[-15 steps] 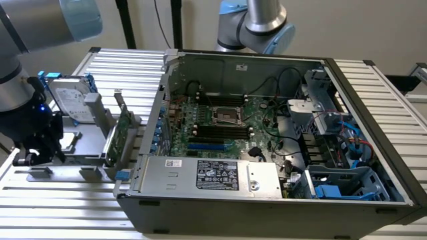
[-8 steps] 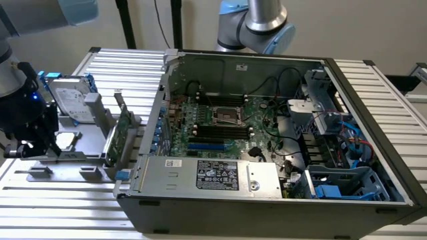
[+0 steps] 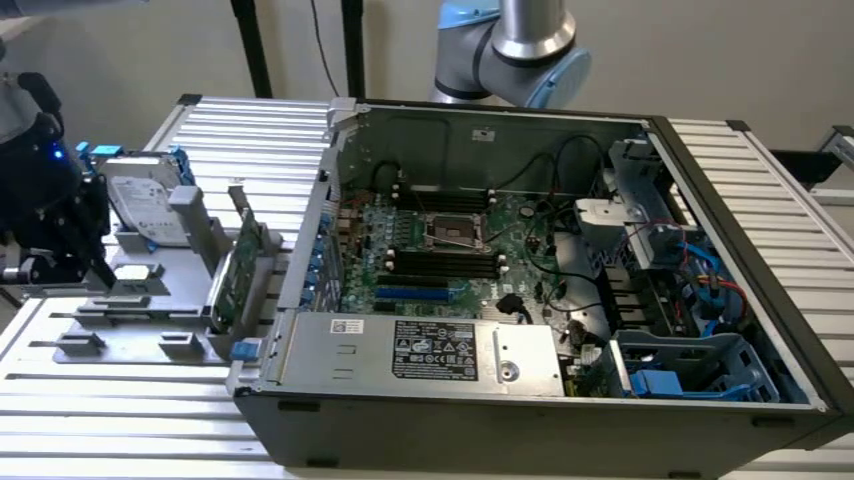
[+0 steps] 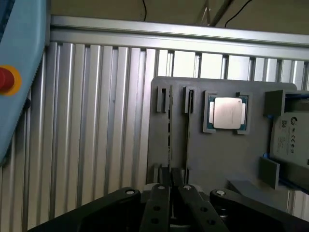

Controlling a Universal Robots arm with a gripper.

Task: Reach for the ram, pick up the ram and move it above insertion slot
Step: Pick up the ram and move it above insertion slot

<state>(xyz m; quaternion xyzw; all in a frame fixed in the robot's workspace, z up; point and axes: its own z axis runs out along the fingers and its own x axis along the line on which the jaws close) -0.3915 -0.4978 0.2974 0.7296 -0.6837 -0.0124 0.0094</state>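
One hand [image 4: 173, 187], nearly closed with the ram gripped, is held above a grey fixture [image 4: 217, 154].

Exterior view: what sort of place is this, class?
Probably a robotics test bench for computer assembly: an open computer case, a robot arm behind it, a hard drive on a grey fixture.

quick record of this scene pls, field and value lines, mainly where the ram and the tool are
tool: shut, over the near end of the gray holder
ram: in the tool's fingers, above the holder
grip on ram: yes
holder carries: processor chip, hard drive, expansion card
computer case: open, to the exterior view's right of the holder
ram above insertion slot: not yet
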